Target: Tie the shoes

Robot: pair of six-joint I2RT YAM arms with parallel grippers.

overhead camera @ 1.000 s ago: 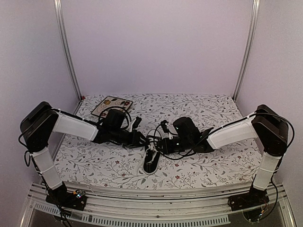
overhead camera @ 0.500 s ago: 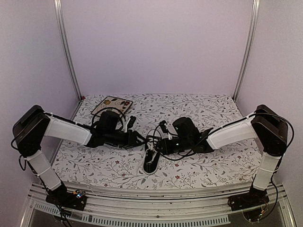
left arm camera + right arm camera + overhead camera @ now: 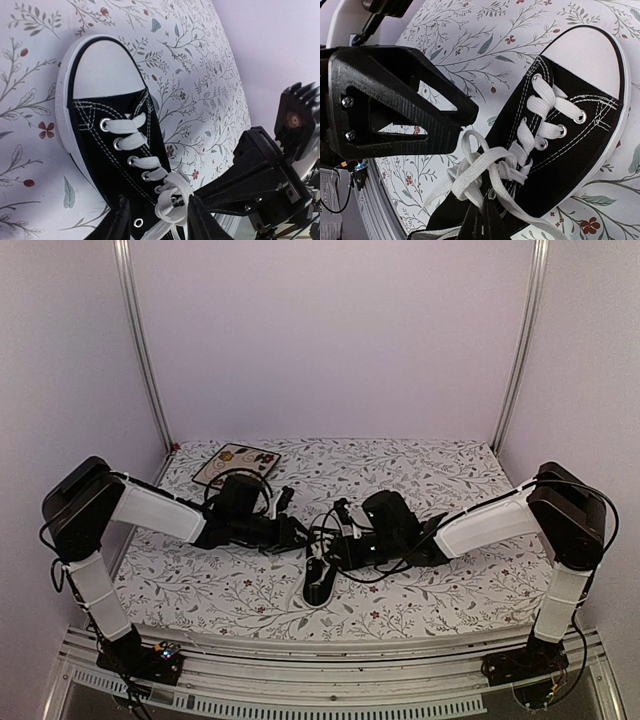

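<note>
Left arm [image 3: 150, 508] has swung its elbow back rightward; the left pincer [image 3: 157, 212] is released, astride the laces [image 3: 485, 170]. The right pincer [image 3: 484, 225] is clenched on the laces of the shoe [image 3: 110, 150].

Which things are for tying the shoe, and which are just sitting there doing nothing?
For the job: black sneaker, white laces, left gripper, right gripper.

Just lying about: flowery square plate, at the back left, away from the shoe.
</note>
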